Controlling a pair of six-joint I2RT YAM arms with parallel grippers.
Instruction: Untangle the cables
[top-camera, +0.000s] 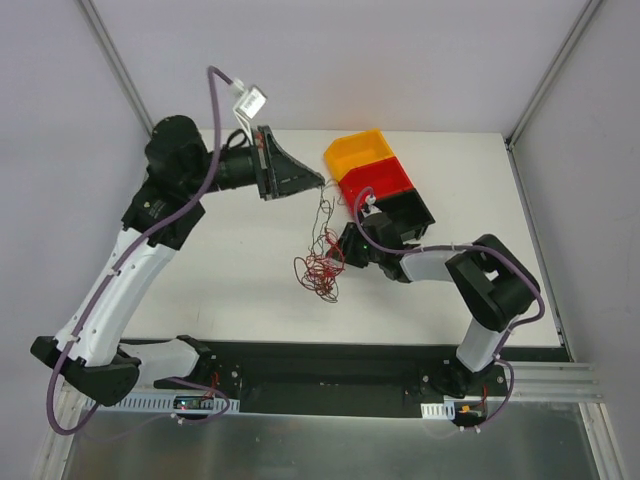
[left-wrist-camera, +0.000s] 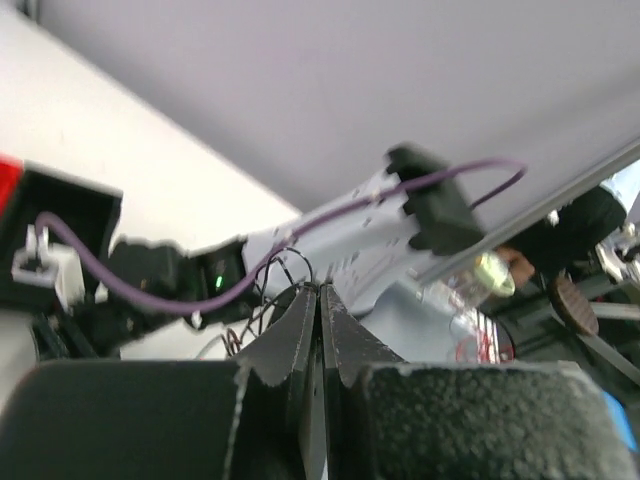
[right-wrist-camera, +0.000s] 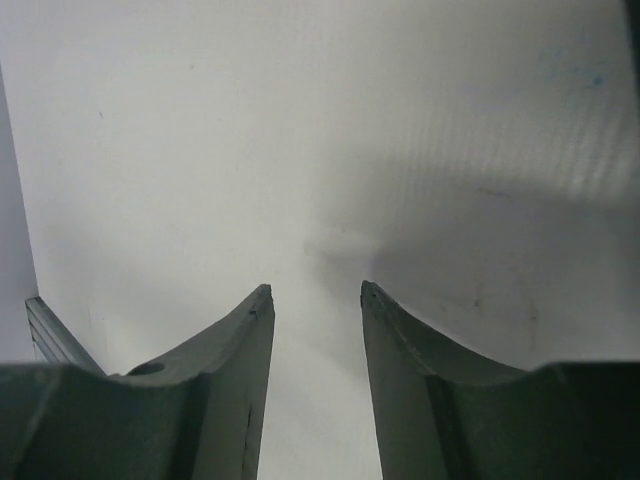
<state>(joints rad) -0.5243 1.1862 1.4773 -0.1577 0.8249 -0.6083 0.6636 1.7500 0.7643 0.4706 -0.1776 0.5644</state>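
White table (top-camera: 230, 270), centre: tangled red cables (top-camera: 318, 268) — the right gripper (top-camera: 343, 247) just beside them, jaws apart, empty. The left gripper (top-camera: 322, 181) pinches several strands aloft near 3 bins (top-camera: 385, 185) — orange, red, black; pale grey walls (top-camera: 350, 60) beyond.

This is a robotics lab cell. A white worktop (top-camera: 250, 290) is boxed in by plain pale wall panels (top-camera: 350, 60) on aluminium struts (top-camera: 112, 55). The left arm (top-camera: 120, 285) and right arm (top-camera: 490, 290) are bolted to a black base plate (top-camera: 330, 378) along the bottom edge, and coloured plastic bins (top-camera: 380, 178) sit right of centre.
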